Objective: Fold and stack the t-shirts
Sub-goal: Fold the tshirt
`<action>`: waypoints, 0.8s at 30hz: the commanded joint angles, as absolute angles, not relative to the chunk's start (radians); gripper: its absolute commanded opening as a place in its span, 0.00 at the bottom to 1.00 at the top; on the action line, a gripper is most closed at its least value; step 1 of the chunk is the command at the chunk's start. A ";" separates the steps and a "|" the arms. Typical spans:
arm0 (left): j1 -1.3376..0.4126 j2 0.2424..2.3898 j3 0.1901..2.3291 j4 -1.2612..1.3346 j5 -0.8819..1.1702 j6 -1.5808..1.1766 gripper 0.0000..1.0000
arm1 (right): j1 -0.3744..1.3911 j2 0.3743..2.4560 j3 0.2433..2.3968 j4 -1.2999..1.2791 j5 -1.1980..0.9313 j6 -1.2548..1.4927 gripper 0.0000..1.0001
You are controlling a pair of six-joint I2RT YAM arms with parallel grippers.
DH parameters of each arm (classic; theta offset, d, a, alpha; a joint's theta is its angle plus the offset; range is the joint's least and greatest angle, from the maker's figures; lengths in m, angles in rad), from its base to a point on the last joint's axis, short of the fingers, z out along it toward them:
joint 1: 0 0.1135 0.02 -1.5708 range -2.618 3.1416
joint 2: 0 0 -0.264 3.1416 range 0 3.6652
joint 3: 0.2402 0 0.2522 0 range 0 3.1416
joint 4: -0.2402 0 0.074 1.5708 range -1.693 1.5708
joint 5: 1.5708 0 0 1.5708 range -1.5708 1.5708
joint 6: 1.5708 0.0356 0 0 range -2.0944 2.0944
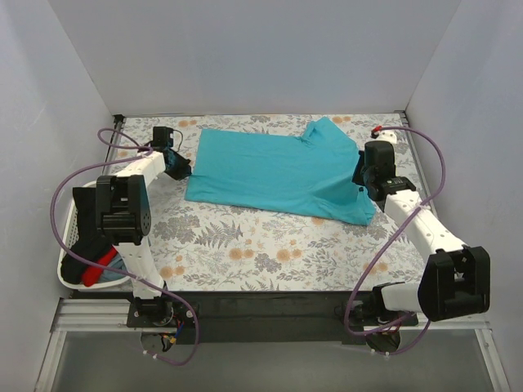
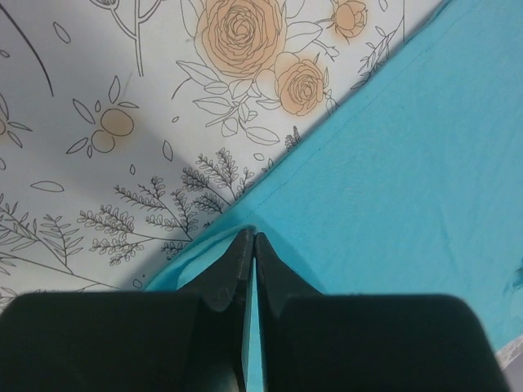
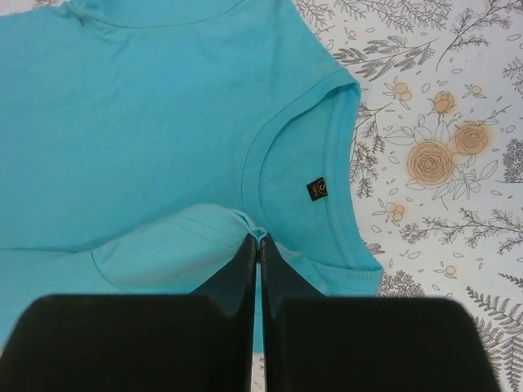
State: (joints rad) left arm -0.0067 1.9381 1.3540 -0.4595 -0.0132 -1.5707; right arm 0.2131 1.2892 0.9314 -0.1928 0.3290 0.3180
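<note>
A plain turquoise t-shirt [image 1: 270,171] lies spread on the flower-print table, its collar toward the right. My left gripper [image 1: 181,170] is at the shirt's left edge. In the left wrist view its jaws [image 2: 252,237] are shut, pinching the edge of the turquoise cloth [image 2: 392,163]. My right gripper [image 1: 362,181] is over the shirt's right end. In the right wrist view it [image 3: 257,238] is shut on a raised fold of the cloth [image 3: 147,122] just beside the collar with its small black label [image 3: 317,189].
A white slatted basket [image 1: 67,269] stands on the table's left side beside the left arm, holding red cloth [image 1: 105,260] and black cloth [image 1: 86,253]. White walls close in the back and both sides. Floral tabletop [image 1: 261,245] shows in front of the shirt.
</note>
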 commanded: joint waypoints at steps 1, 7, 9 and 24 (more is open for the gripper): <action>-0.002 1.933 1.396 -0.440 -0.002 -1.555 0.00 | 0.195 1.328 0.974 -0.127 0.311 0.310 0.01; -0.002 1.908 1.387 -0.426 -0.002 -1.532 0.49 | 0.175 1.446 1.023 -0.121 0.276 0.305 0.19; -0.003 1.887 1.370 -0.429 -0.006 -1.526 0.52 | 0.164 1.500 1.058 -0.127 0.261 0.301 0.49; -0.003 1.548 0.962 -0.471 -0.117 -1.611 0.45 | 0.149 1.244 0.867 -0.380 0.279 0.433 0.60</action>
